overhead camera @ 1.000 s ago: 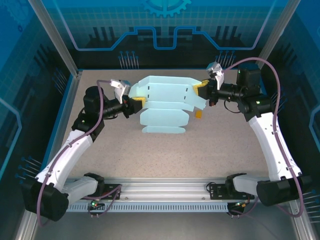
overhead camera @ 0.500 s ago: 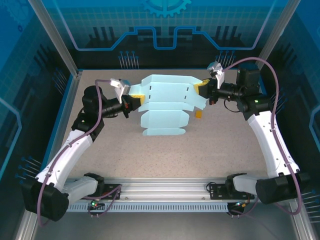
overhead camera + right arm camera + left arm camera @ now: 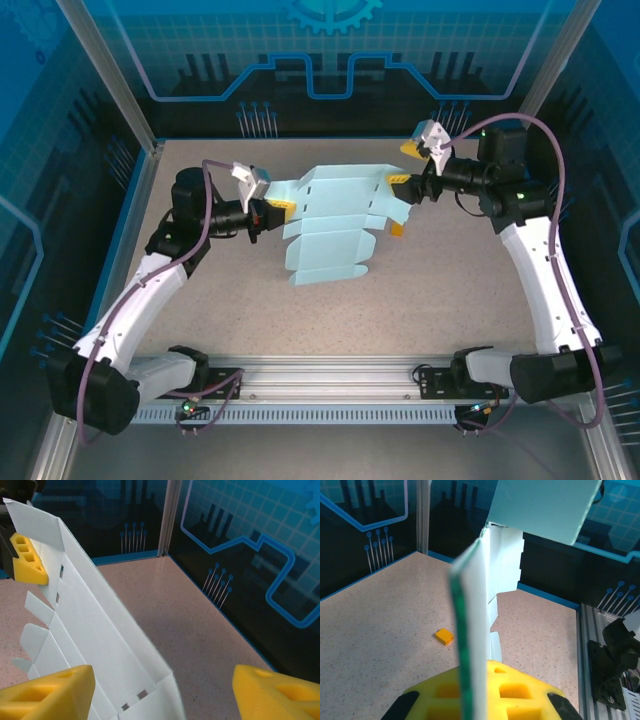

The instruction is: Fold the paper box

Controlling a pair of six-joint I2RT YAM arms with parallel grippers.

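The paper box [image 3: 335, 218] is a flat pale-blue die-cut sheet with flaps, raised off the table and hanging down toward the front. My left gripper [image 3: 276, 208] is shut on its left end. In the left wrist view the sheet [image 3: 479, 605] stands edge-on, pinched between the yellow pads of that gripper [image 3: 475, 692]. My right gripper [image 3: 405, 167] stands open at the sheet's right end. In the right wrist view the sheet's corner [image 3: 95, 635] lies between the spread fingers of the right gripper [image 3: 165, 700], close to the left fingertip [image 3: 50, 695] and not pinched.
A tiny orange block [image 3: 397, 230] lies on the speckled table under the sheet's right end, and it also appears in the left wrist view [image 3: 444, 636]. An aluminium rail [image 3: 330, 375] runs along the near edge. Blue walls close in the back and both sides.
My right gripper has opened and let go of the sheet's right end. The left gripper has closed on the left end, and the sheet has tilted and shifted slightly right.
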